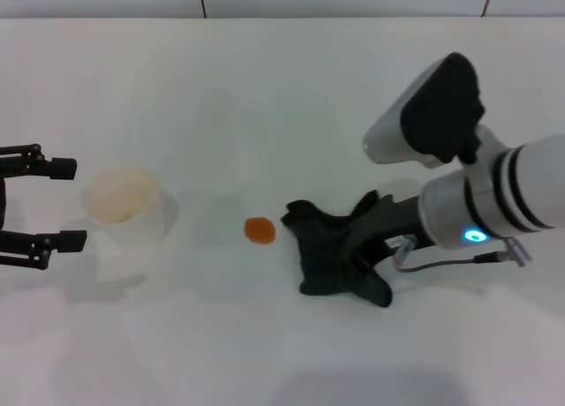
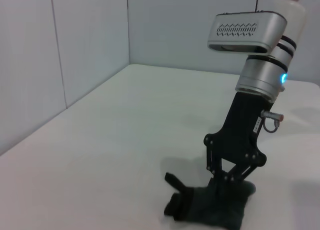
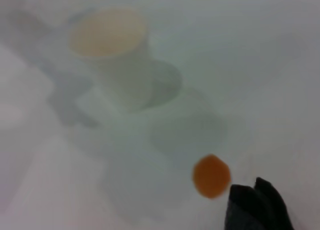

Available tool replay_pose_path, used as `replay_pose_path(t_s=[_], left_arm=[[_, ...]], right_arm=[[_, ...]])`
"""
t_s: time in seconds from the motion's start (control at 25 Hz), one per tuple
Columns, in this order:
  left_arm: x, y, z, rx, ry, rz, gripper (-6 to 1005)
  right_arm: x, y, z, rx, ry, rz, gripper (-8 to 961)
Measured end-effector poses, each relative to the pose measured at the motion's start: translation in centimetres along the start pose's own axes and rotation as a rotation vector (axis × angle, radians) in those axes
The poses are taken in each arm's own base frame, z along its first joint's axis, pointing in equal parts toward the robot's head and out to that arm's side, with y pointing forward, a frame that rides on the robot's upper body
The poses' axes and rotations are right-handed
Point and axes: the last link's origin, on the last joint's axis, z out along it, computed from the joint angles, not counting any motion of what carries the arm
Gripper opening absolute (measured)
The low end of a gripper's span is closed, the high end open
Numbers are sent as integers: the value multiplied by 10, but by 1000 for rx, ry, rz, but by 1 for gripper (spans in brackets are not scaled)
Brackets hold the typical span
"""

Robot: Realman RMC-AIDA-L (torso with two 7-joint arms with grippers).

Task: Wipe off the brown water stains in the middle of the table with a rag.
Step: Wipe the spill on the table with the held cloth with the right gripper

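The brown water stain (image 1: 259, 230) is a small orange-brown blot on the white table (image 1: 265, 97); the right wrist view shows the stain (image 3: 211, 176) too. Just to its right lies the black rag (image 1: 322, 247), crumpled, with my right gripper (image 1: 342, 247) shut on it and pressing it to the tabletop. The left wrist view shows that right gripper (image 2: 225, 187) coming down steeply into the rag (image 2: 207, 212). A corner of the rag (image 3: 255, 207) almost touches the stain. My left gripper (image 1: 78, 205) stands open at the far left.
A white cup (image 1: 124, 201) with a brownish inside stands between the left gripper's fingers and the stain; the right wrist view also shows the cup (image 3: 115, 55). Grey wall panels (image 2: 60, 55) border the table's far edge.
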Motion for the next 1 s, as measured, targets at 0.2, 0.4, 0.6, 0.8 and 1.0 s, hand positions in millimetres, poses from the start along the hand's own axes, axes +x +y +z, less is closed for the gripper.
replay_pose_path(t_s=[0.2, 0.4, 0.6, 0.8, 1.0], left_arm=[[0, 0, 1, 0, 2, 8, 881], [1, 0, 1, 1, 8, 17, 881], [1, 1, 2, 1, 13, 18, 881], [1, 1, 2, 2, 14, 17, 881], [1, 1, 2, 2, 19, 14, 881]], right_arm=[[-12, 12, 11, -41, -2, -35, 79], [-23, 24, 21, -81, -21, -62, 78], [-32, 34, 32, -115, -31, -80, 78], [-34, 33, 44, -110, -40, -76, 78], [-39, 27, 50, -85, -50, -80, 77]])
